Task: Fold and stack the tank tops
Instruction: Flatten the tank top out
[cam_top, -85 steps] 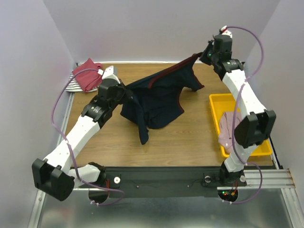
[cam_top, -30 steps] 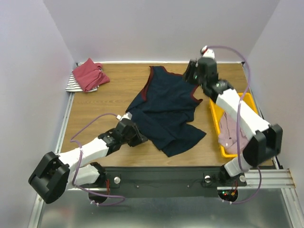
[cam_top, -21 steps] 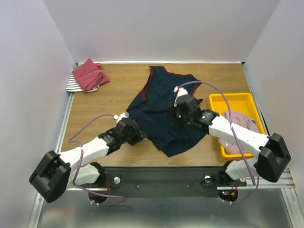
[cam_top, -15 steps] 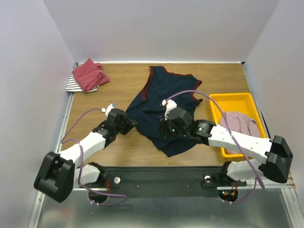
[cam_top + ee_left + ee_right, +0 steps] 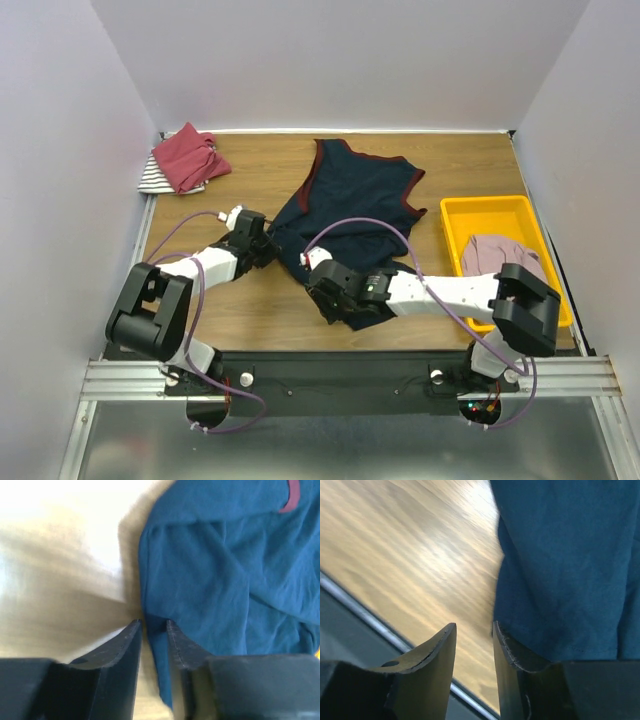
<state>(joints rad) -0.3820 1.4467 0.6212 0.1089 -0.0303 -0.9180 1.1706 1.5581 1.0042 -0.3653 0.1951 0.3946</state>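
Note:
The navy tank top (image 5: 350,195) with maroon trim lies spread on the table, neck end far, hem near. My left gripper (image 5: 264,236) is at its left edge. In the left wrist view the gripper (image 5: 152,625) is narrowly open, with a strip of the navy cloth (image 5: 225,555) between the fingers. My right gripper (image 5: 325,298) is at the near hem corner. In the right wrist view it (image 5: 474,626) is narrowly open over bare wood, and the navy cloth (image 5: 570,555) lies against its right finger. A red top (image 5: 185,158) lies on a striped one (image 5: 152,180) at the far left. A pale pink top (image 5: 495,255) lies in the tray.
The yellow tray (image 5: 490,205) stands at the right side of the table. The table's near edge rail (image 5: 350,600) runs close below my right gripper. Purple cables loop over both arms.
My right gripper has left the top's far shoulder and swung down to its near hem. My left gripper moved down to the top's left edge. The top now lies flatter.

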